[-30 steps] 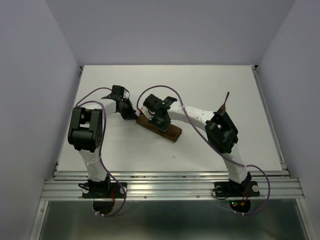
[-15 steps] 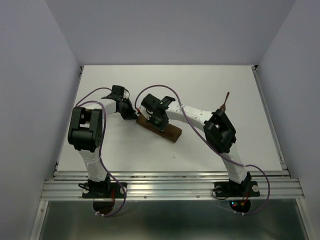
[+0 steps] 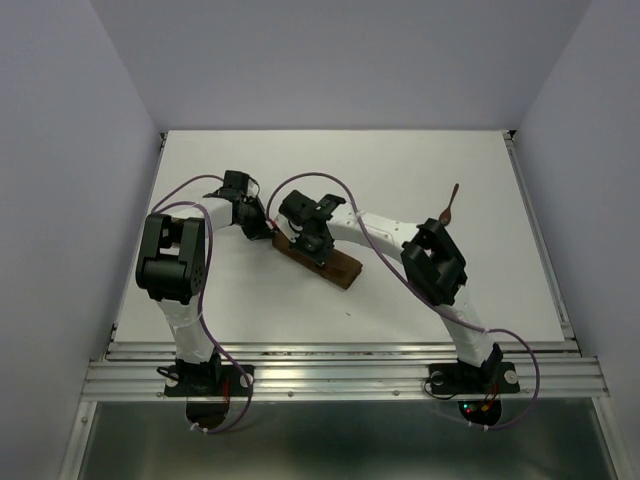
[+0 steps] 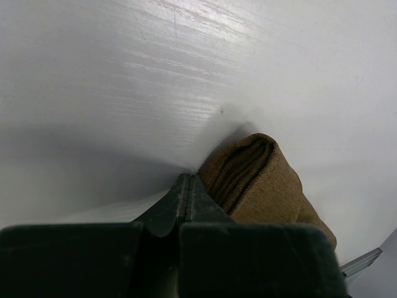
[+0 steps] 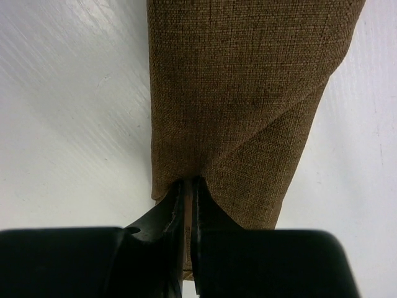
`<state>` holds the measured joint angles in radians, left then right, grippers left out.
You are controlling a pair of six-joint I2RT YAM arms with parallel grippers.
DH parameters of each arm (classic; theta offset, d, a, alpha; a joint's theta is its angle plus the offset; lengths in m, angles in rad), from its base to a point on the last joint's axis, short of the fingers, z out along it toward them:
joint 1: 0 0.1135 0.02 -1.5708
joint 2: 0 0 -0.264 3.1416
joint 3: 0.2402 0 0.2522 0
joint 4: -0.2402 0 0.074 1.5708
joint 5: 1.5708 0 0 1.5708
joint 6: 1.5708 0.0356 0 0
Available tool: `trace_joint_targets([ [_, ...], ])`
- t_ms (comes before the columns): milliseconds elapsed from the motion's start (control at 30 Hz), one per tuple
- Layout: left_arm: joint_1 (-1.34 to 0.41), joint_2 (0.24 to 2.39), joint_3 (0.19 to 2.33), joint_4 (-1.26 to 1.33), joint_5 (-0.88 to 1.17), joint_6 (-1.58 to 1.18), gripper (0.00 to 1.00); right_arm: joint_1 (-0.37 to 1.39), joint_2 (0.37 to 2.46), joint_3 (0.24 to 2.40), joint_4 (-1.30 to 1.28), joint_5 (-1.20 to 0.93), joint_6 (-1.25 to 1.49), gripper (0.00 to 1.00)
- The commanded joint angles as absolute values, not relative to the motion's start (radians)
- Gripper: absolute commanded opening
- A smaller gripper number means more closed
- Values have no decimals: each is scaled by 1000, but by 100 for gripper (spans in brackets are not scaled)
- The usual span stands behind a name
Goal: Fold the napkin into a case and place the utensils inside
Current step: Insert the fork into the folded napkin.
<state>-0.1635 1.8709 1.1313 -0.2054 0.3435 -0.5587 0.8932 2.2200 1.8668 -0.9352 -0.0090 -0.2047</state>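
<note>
My L gripper [image 4: 188, 180] was fully closed w/ nothing clearly between its fingers. Its tip sat low by the table [image 3: 400, 160], right against the layered end of the case [image 4: 260, 180]. My R gripper [image 5: 188, 184] was pinched shut too, tips down on the case's top where a diagonal flap edge met them; couldn't tell if a layer was caught. The case, a narrow brown folded strip, lay mid-table on a slant. One slim dark utensil [image 3: 450, 204] lay well apart, far-right side; fork or spoon, couldn't tell.
</note>
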Motion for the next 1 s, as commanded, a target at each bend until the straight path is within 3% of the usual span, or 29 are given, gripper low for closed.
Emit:
trace_joint_targets([
  [0,-172,1871,1132,-196,350,-554,0,911,2232,1921,-936,-31,-195,4],
  [33,-172,1871,1129,-196,351,-554,0,911,2232,1922,-937,-23,-192,14],
  [133,-172,1873,1129,-196,350,-554,0,911,2215,1907,-928,-15,-189,23],
  [567,-172,1879,1129,-195,350,-554,0,911,2166,1829,-893,-6,-176,24],
  [967,-173,1884,1132,-196,348,-552,0,911,2053,1749,-799,15,-170,35],
])
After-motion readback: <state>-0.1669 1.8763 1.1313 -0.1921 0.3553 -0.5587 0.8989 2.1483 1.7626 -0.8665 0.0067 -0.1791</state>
